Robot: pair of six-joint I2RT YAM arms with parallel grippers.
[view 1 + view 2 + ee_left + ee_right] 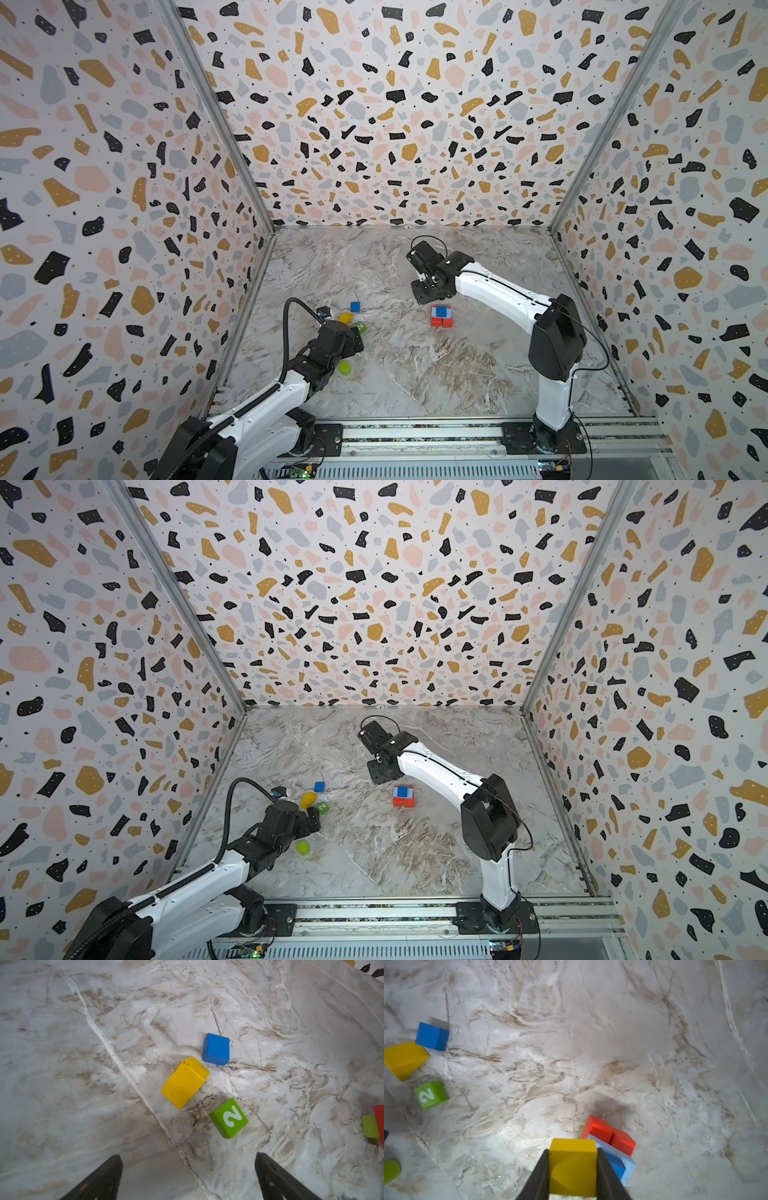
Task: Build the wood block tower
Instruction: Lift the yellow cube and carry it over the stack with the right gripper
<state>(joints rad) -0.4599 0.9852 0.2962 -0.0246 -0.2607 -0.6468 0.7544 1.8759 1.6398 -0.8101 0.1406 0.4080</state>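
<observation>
The right hand (573, 1151) grasps a yellow block (572, 1169) near the tower (611, 1138); the left hand (188, 1156) is released near a green cube (228, 1118).

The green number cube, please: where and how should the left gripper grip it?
Probably from above, on two opposite side faces: the green number cube sits flat and free, but skewed to the open left gripper, so turn the wrist.
</observation>
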